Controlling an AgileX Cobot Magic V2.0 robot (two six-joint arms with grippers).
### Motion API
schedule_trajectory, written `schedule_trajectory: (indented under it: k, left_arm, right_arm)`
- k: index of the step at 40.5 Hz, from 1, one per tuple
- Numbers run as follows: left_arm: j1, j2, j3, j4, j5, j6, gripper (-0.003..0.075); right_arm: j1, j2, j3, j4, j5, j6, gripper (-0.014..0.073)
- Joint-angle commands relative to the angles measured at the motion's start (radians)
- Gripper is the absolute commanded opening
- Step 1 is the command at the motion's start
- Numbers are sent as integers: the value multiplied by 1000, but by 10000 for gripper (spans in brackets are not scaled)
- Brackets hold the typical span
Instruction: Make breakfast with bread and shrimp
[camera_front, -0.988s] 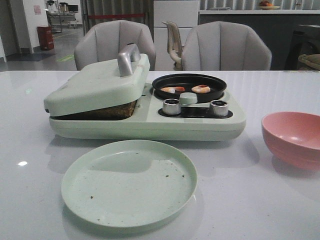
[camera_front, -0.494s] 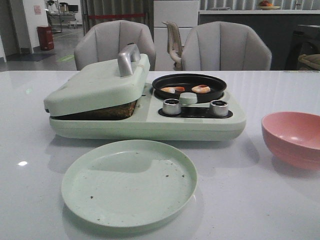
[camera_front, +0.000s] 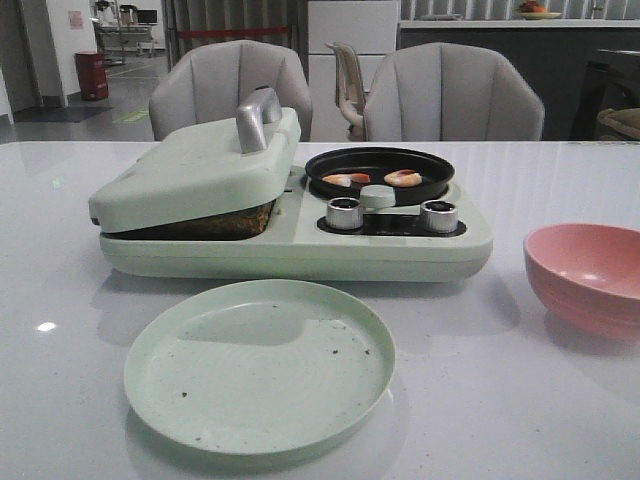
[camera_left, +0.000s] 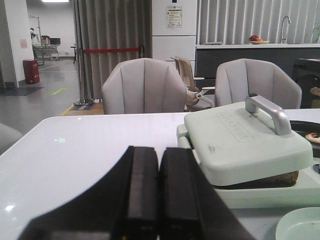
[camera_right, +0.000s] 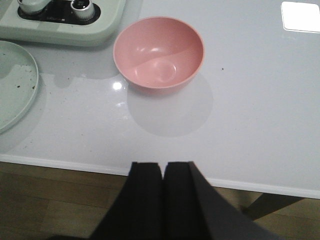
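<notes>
A pale green breakfast appliance (camera_front: 295, 235) stands mid-table. Its press lid (camera_front: 195, 170) with a silver handle (camera_front: 256, 117) lies tilted down on the bread (camera_front: 228, 220), of which only a dark brown edge shows. Two orange-and-white shrimp (camera_front: 345, 179) (camera_front: 403, 178) lie in the black pan (camera_front: 379, 172) on the right half. My left gripper (camera_left: 159, 150) is shut and empty, well above table height, left of and short of the appliance (camera_left: 250, 150). My right gripper (camera_right: 163, 165) is shut and empty, over the table's front edge, short of the pink bowl (camera_right: 158, 52). Neither gripper shows in the front view.
An empty pale green plate (camera_front: 259, 365) with a few crumbs lies in front of the appliance. An empty pink bowl (camera_front: 588, 278) stands at the right. Two silver knobs (camera_front: 344, 213) (camera_front: 438, 215) sit on the appliance's front. Grey chairs (camera_front: 452, 95) stand behind the table.
</notes>
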Motion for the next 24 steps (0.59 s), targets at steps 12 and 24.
schedule_trajectory:
  k: [12, 24]
  left_arm:
    - [-8, -23, 5, -9, -90, 0, 101]
    - [-8, -22, 5, -9, -90, 0, 101]
  right_arm:
    - [0, 7, -26, 0, -63, 1, 45]
    - [-4, -157, 152, -20, -525, 0, 45]
